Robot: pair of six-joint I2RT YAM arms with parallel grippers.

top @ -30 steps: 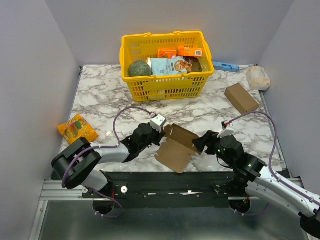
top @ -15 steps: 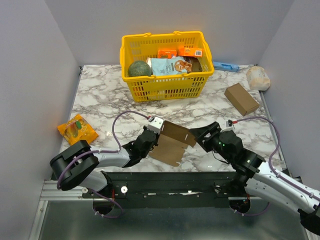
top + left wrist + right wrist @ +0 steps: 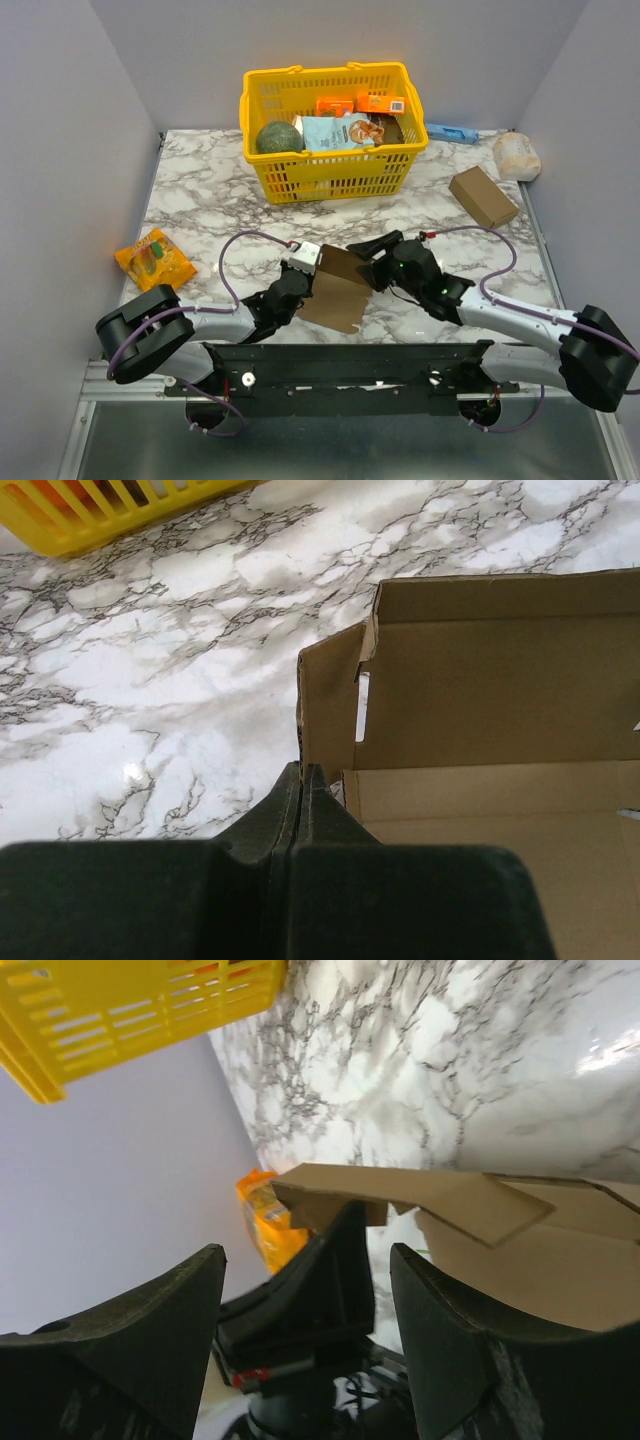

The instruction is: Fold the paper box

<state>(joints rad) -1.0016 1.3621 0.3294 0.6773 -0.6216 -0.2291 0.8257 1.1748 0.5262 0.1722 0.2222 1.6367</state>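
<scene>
The paper box (image 3: pixel 338 290) sits near the front middle of the table, between the two arms. It is partly opened and tilted, its brown panels raised off the marble rather than lying flat. The left gripper (image 3: pixel 303 285) is at the box's left edge; in the left wrist view its fingers are pressed together with no gap, and the thin edge of a side flap of the paper box (image 3: pixel 480 680) runs straight into the fingertips (image 3: pixel 302 777), so it is pinching the cardboard there. The right gripper (image 3: pixel 366 252) reaches in from the right toward the box's far upper edge with its jaws spread wide and nothing between them. In its own wrist view a folded flap of the paper box (image 3: pixel 440 1200) lies just ahead of the right gripper (image 3: pixel 305 1258); whether a finger touches it cannot be told. The table (image 3: pixel 200 190) is white marble with grey veins. A yellow basket (image 3: pixel 330 172) stands at the far middle, holding a round green fruit (image 3: pixel 279 138) and printed packets. A thicker brown carton (image 3: pixel 483 196) lies to the right, a white wrapped bundle (image 3: pixel 517 155) in the far right corner, and an orange snack packet (image 3: pixel 155 257) at the left. Plain grey walls (image 3: pixel 60 150) enclose three sides.
</scene>
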